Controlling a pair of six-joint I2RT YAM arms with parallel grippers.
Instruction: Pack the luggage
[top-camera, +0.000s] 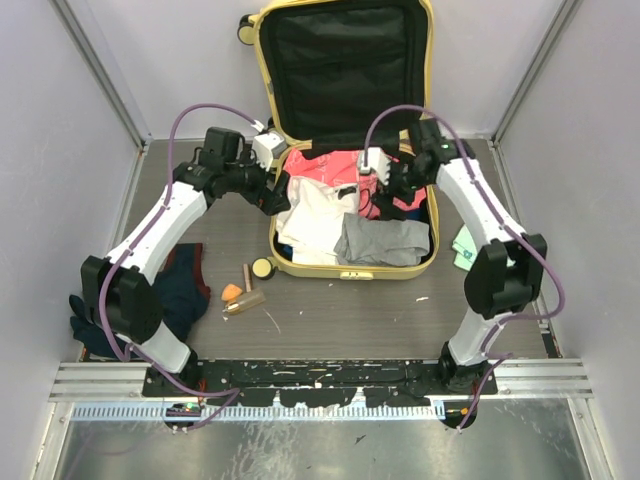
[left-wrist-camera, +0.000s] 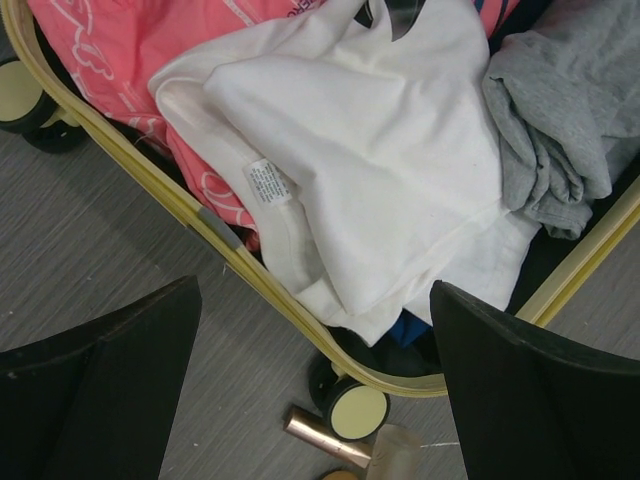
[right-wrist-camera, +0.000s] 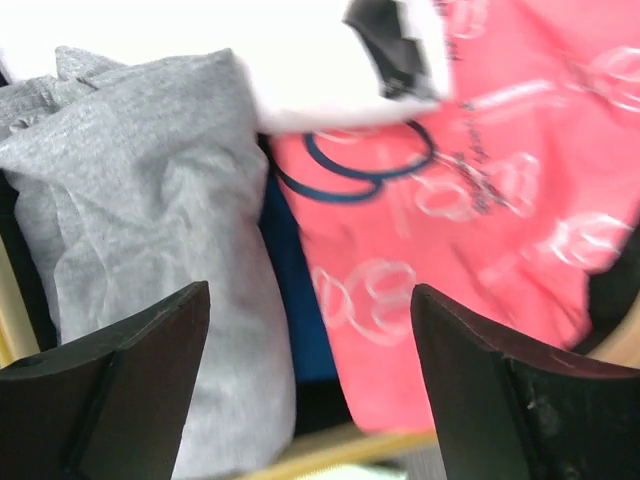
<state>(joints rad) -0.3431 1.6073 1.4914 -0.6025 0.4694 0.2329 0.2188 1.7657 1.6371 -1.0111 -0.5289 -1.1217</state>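
The left gripper (left-wrist-camera: 312, 290) hangs with its jaws spread wide and nothing between them, just above the left rim of the luggage (top-camera: 330, 271). It is over the edge of a white shirt (left-wrist-camera: 400, 170) whose small printed label (left-wrist-camera: 268, 182) faces up. The right gripper (right-wrist-camera: 308, 292) is spread just as wide and is just as empty. It is poised over the place where a grey garment (right-wrist-camera: 150, 250) lies beside a pink printed garment (right-wrist-camera: 500, 200). A strip of blue fabric (right-wrist-camera: 290, 300) shows in the gap between them, and a dark blue looped cord (right-wrist-camera: 360, 170) rests on the pink. Both arms reach in from either side, so the two grippers face each other across the open case. The luggage itself lies open toward the far side of the table (top-camera: 330, 315), its lid (top-camera: 340, 60) standing up at the back with the black lining facing us. In the base, the pink piece fills the far part, the white shirt the near left and the grey one the near right. A pale-faced wheel (left-wrist-camera: 355, 410) sticks out at the near left corner. Just beside it on the table lie a gold-coloured tube (left-wrist-camera: 325, 438) and, a little further left, a small orange thing (top-camera: 231, 292). A dark blue cloth (top-camera: 180, 290) is heaped by the left arm's lower link, and something green (top-camera: 462, 248) peeks out to the right of the case, partly hidden behind the right arm.
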